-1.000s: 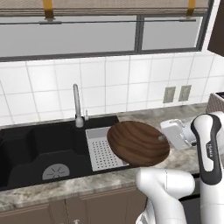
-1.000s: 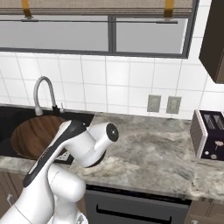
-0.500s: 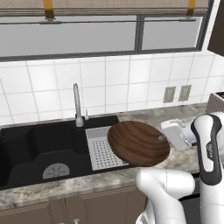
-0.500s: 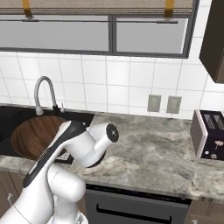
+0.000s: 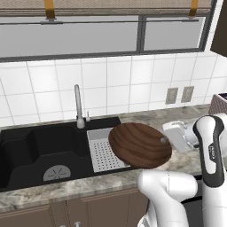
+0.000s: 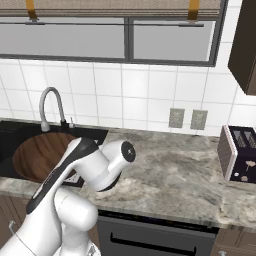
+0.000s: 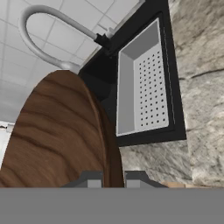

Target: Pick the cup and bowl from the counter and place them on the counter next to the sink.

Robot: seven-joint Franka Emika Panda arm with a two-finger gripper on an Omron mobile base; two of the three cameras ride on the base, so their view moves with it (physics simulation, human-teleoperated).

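The dark brown wooden bowl (image 5: 139, 144) hangs tilted on its side over the right edge of the black sink (image 5: 44, 146), above the grey perforated tray (image 5: 103, 153). My gripper (image 5: 164, 140) is shut on the bowl's right rim. In the hand view the bowl (image 7: 57, 135) rises edge-on from between the fingertips of the gripper (image 7: 113, 179), with the tray (image 7: 144, 78) and the stone counter (image 7: 197, 87) beyond it. From the right base view the bowl (image 6: 40, 155) shows behind my arm. The green cup is out of view.
A chrome faucet (image 5: 78, 106) stands behind the sink. The grey-beige counter (image 6: 170, 170) runs right to a dark toaster (image 6: 240, 152). Two wall outlets (image 6: 187, 118) sit on the tiled wall. A black oven front (image 6: 150, 235) lies below the counter.
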